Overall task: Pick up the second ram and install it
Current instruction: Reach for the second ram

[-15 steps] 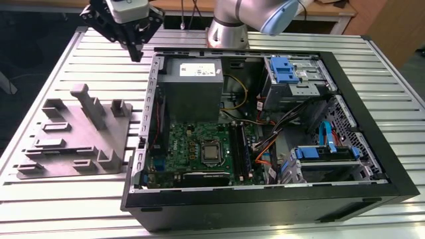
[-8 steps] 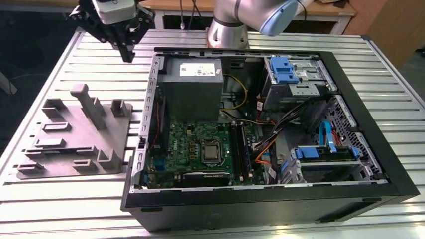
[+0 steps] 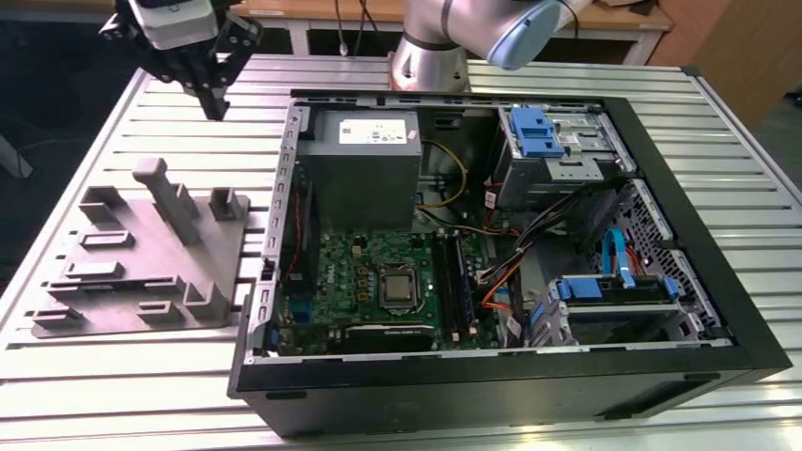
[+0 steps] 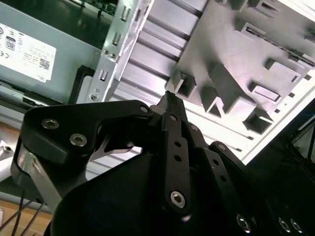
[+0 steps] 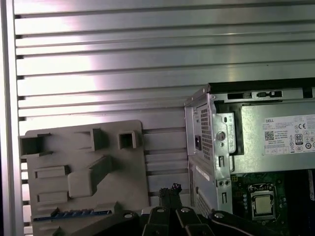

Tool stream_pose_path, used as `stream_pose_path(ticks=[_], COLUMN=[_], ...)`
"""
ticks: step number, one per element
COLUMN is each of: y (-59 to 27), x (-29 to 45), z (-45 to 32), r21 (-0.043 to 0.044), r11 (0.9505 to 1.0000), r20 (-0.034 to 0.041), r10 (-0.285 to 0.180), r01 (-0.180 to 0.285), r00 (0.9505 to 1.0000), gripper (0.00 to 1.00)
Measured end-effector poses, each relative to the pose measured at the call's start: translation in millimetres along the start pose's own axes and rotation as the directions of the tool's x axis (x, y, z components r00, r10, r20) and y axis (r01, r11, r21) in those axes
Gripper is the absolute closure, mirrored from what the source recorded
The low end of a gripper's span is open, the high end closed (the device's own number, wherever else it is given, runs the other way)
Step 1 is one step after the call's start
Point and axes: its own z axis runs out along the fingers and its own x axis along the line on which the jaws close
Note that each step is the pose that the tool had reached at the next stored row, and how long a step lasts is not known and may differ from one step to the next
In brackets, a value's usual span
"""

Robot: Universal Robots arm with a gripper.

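Note:
The second ram (image 5: pixel 74 213), a slim blue strip with dark chips, lies on edge in a slot along one border of the grey holder tray (image 5: pixel 83 147) in the first wrist view. My gripper (image 3: pixel 216 105) hangs above the slatted table at the exterior view's upper left, beyond the tray's (image 3: pixel 138 254) far end and beside the computer case's corner. Its fingers meet at a point with nothing between them, as both wrist views show the gripper (image 4: pixel 170 97) (image 5: pixel 170 189). It stands well clear of the ram and touches nothing.
An open computer case (image 3: pixel 269 244) lies on the table (image 3: pixel 163 103) to the exterior view's right of the tray. It holds a grey power supply (image 3: pixel 363 150), a green motherboard (image 3: pixel 363 277), cables and blue drive brackets (image 3: pixel 532 132). The tray carries several upright posts (image 3: pixel 169 197).

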Motion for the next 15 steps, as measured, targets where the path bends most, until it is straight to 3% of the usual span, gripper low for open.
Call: stream_pose_path(ticks=[8,15], y=[-1.4,-3.9], x=[14.6,21.1], z=[4.5,9.0], r21=[0.0000,0.0001], r11=[1.0000,1.0000], r20=[0.0001,0.0000], r10=[0.000,0.000], r01=[0.000,0.000], r00=[1.0000,1.0000], gripper=[0.90,0.90])
